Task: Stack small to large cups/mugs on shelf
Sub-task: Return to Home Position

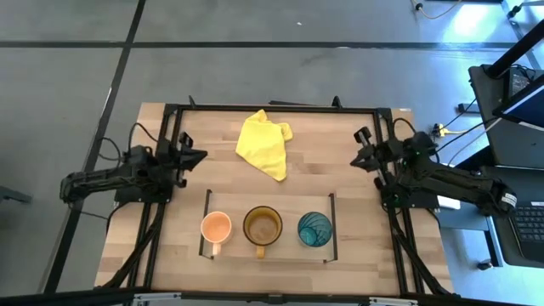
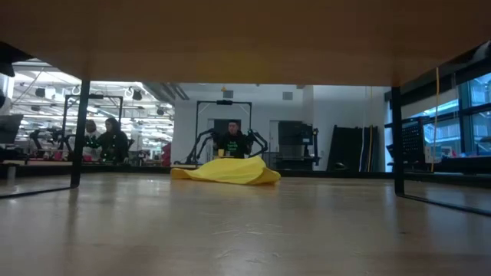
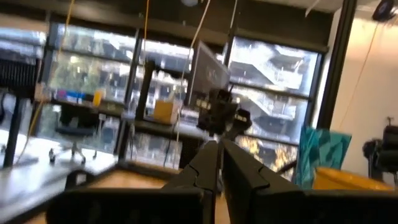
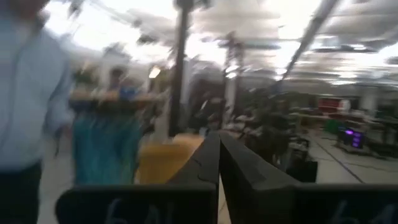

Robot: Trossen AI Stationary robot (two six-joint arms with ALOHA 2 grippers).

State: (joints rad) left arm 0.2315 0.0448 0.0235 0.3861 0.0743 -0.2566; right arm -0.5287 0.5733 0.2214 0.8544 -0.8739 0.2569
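The shelf [image 1: 238,206] stands along the near side of the bench [image 1: 361,242], its light board carrying all three vessels in one row from left to right. The small pale-orange mug [image 1: 216,228] is at the left end, just inside the left black upright. The amber-brown mug [image 1: 263,225] sits in the middle and the teal ribbed tumbler [image 1: 314,229] is at the right end, close to the right upright. All three stand upright with their mouths open upward. They are near one another with bare board showing between them. The handles of both mugs point toward the near edge of the bench.

A crumpled yellow cloth [image 1: 264,143] lies on the far half of the bench, well apart from the shelf. In the low view it shows beyond the underside of the shelf board, between the two uprights.

The left gripper [image 1: 201,155] hangs at the left side of the bench, pointing inward toward the middle. Its fingers [image 3: 205,165] are pressed together with nothing between them. The right gripper [image 1: 357,158] is drawn back at the right side, pointing toward the left one, and its fingers [image 4: 202,158] likewise meet and hold nothing. Both are well away from the cups and from the cloth.

Across the room behind the bench, three people sit at workstations, small in the low view.
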